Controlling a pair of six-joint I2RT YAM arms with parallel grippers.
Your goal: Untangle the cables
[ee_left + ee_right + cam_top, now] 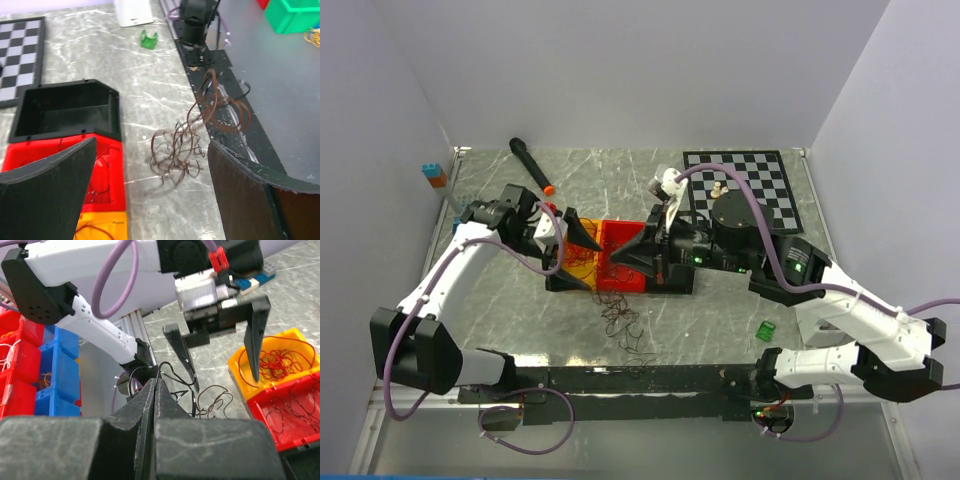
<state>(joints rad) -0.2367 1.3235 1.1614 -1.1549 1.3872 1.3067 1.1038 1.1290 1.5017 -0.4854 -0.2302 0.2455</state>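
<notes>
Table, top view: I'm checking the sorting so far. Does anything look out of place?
Yes. A tangle of dark brown cables lies loose on the table, outside the bins, and some of its loops drape over the black rail at the near edge.

White arms [450, 265], purple hoses [757, 215], black fingers [257, 335]

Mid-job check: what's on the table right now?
bins: three; yellow bin, red bin, black bin, in a row
brown cables: one tangle, dark brown, on table before bins
red cables: one tangle, red, in yellow bin
chessboard: one, black-white, far right
marker: one, black, far left
block: one, blue-orange, far-left corner
piece: one, green, near right
left gripper: one, black, open over yellow bin
right gripper: one, black, shut on black cable
</notes>
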